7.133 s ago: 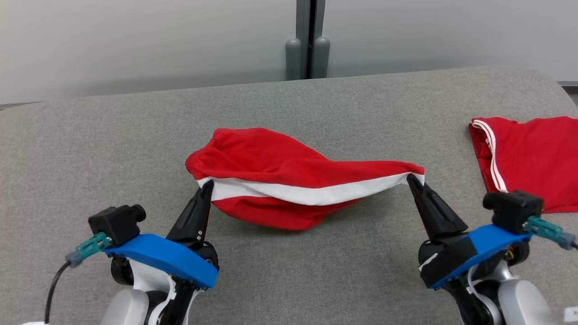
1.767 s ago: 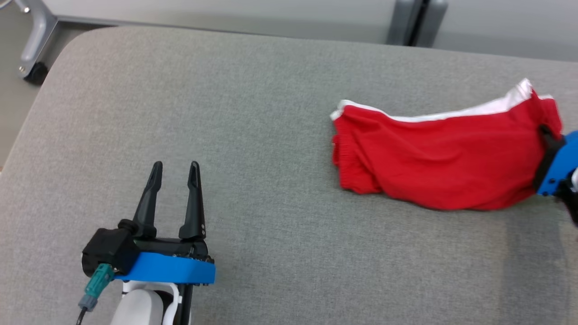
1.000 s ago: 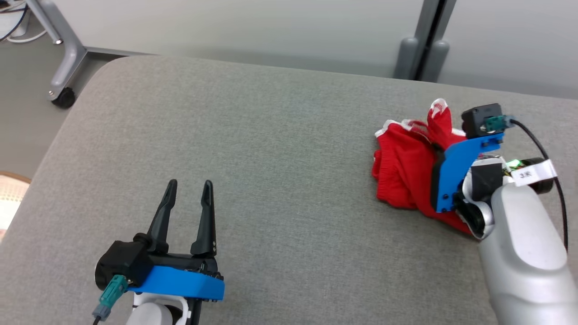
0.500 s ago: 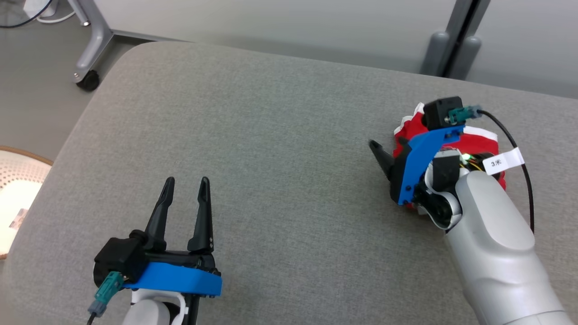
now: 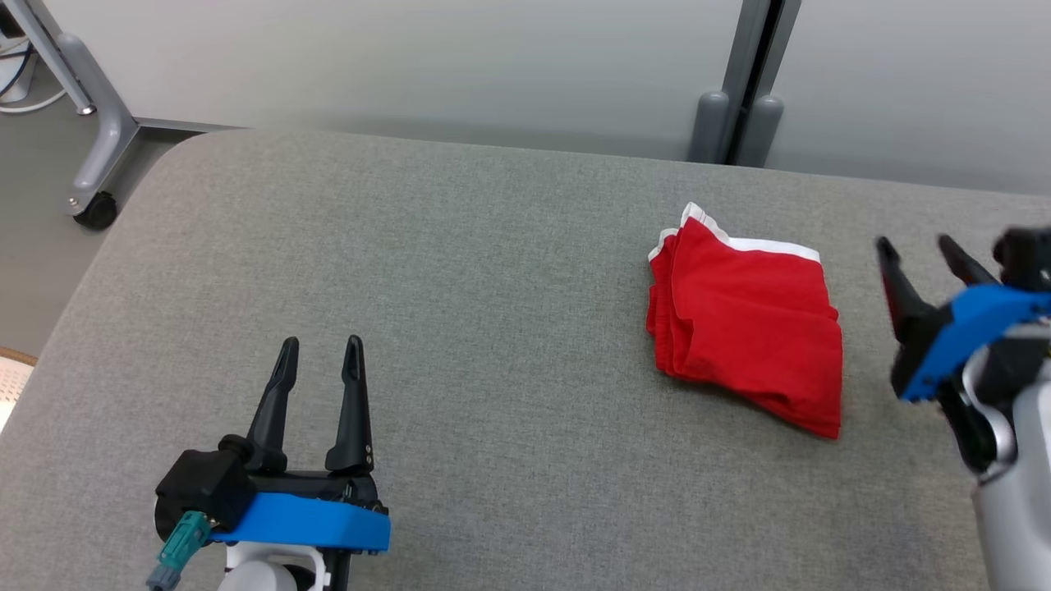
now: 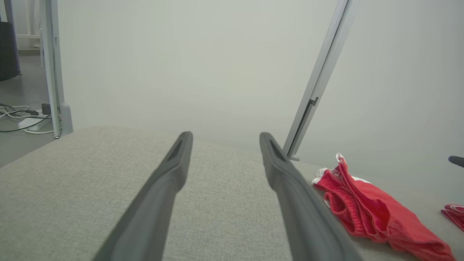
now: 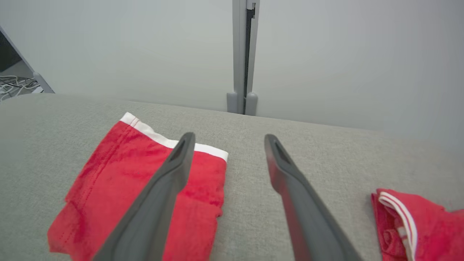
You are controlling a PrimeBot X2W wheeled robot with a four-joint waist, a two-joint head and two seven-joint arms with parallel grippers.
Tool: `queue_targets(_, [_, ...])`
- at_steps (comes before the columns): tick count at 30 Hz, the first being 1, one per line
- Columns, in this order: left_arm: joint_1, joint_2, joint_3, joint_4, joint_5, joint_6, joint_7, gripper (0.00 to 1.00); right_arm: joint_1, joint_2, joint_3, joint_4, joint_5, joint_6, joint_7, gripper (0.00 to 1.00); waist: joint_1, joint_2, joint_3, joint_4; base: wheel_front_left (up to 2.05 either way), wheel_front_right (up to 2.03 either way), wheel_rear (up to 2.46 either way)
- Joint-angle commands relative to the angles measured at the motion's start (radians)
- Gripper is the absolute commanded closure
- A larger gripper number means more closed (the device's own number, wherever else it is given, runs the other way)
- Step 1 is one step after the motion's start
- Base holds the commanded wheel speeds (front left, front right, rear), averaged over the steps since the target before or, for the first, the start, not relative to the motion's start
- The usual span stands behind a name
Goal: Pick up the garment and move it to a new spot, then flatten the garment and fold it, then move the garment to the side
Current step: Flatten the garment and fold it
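The garment (image 5: 751,324) is red with a white band and lies folded into a small rectangle on the grey padded table (image 5: 493,312). It also appears at the right of the left wrist view (image 6: 366,214) and at the left of the right wrist view. My right gripper (image 5: 924,250) hangs open just right of the garment, apart from it, nothing between its fingers. My left gripper (image 5: 318,353) rests open over the near left of the table, far from the cloth.
A second red garment with white stripes (image 7: 417,224) lies further right on the table. A grey post (image 5: 735,82) rises behind the far edge. A wheeled stand leg (image 5: 90,156) stands off the table's left corner.
My right gripper has opened, let go of the garment and drawn back to the right. The garment now lies folded flat. The camera has shifted too. The left gripper stays open.
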State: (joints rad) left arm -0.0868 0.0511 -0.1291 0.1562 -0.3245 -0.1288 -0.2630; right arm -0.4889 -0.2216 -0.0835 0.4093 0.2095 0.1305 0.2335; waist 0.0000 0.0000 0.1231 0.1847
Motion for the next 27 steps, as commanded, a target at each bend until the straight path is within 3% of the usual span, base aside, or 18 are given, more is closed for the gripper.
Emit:
queue_targets(1, [-0.002,0.000,-0.002,0.000,0.003,-0.002,-0.002,0.00,0.042,0.001,-0.025,-0.008,-0.038,0.001,-0.041,0.00,0.0000,0.0000,0.002,0.000,0.00,0.00,0.00])
queue_targets(8, [0.018,0.000,0.006,0.012,0.012,-0.001,-0.002,0.00,0.213,0.116,-0.145,-0.073,-0.093,0.000,-0.277,0.00,0.0000,0.0000,-0.014,-0.017,0.00,0.00,0.00])
queue_targets(12, [0.030,0.000,0.028,0.017,0.024,-0.001,-0.002,0.00,0.318,0.157,-0.115,-0.144,-0.068,0.001,-0.343,0.00,0.0000,0.0000,-0.028,-0.048,0.00,0.00,0.00])
queue_targets(19, [0.069,0.004,0.090,0.023,0.049,-0.001,-0.002,0.00,0.441,0.171,-0.036,-0.262,-0.048,0.001,-0.364,0.00,0.0000,0.0000,-0.052,-0.122,0.00,0.00,0.00])
queue_targets(27, [0.114,0.014,0.103,0.048,0.079,-0.001,-0.002,0.00,0.506,0.171,0.000,-0.304,-0.010,0.001,-0.341,0.00,0.0000,0.0000,-0.086,-0.165,0.00,0.00,0.00])
